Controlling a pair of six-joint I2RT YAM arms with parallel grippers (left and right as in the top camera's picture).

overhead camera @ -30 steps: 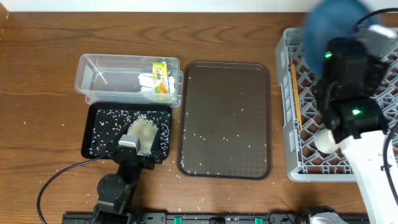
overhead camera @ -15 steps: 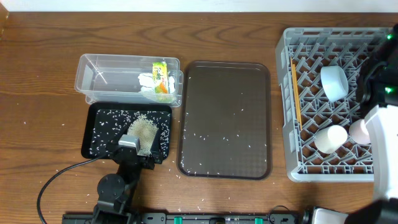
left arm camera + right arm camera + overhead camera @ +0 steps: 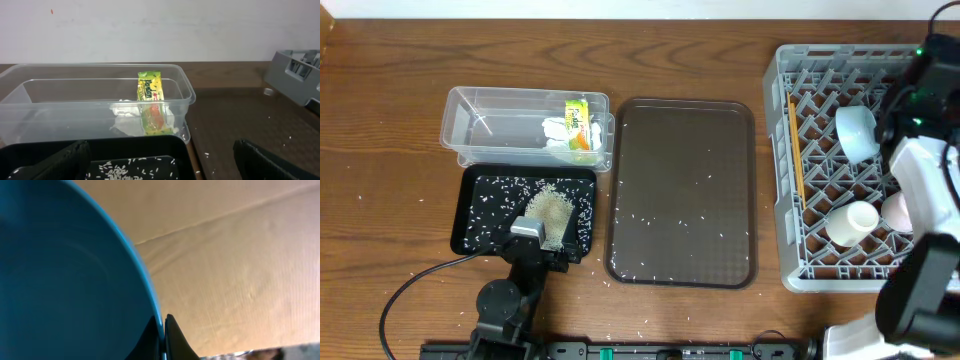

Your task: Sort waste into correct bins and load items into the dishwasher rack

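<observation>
Clearly, the right gripper had its two dark fingers pressed together on the thin rim of the dark-blue plate. The plate filled the left part of the right wrist view, with only a pale beige surface behind it. In the overhead view the plate itself could not be seen; the right arm stood at the far right edge, above the dishwasher rack.

The left gripper had its fingers wide apart and held nothing. It hung low over the near end of the black tray. This tray held a heap of white rice just beside the gripper, and many loose grains were spread over its floor.

Just behind the black tray stood the clear tub. At its right end the snack wrapper leaned against the wall, touching the crumpled tissue beside it.

The brown tray lay between the bins and the rack, with a few grains on it. Inside the rack were the white bowl, tilted on the pegs, the white cup and the pink cup near each other, and the chopsticks along the left wall. Some grains lay on the table near the black tray.
</observation>
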